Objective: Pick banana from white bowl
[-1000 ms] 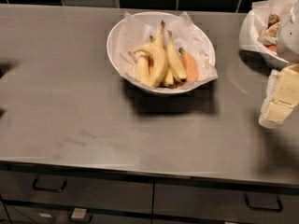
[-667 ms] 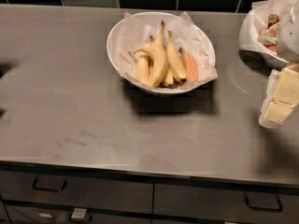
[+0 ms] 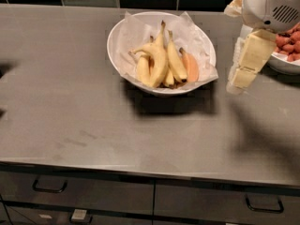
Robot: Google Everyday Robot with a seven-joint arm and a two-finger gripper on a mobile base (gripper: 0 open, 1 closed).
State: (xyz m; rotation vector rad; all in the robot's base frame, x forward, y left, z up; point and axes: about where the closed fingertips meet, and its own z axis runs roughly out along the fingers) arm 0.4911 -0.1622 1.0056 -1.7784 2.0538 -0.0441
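Gripper (image 3: 243, 77) hangs over the counter (image 3: 84, 125), empty; it's open. Banana (image 3: 159, 62) lies in the white bowl (image 3: 115, 37), just left of the gripper and not touching it. The strawberry bowl (image 3: 283, 65) sits close on the gripper's right.

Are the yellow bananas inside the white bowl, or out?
Inside: the yellow bananas lie in the wide glossy white bowl; the cream gripper hangs beside it, apart.
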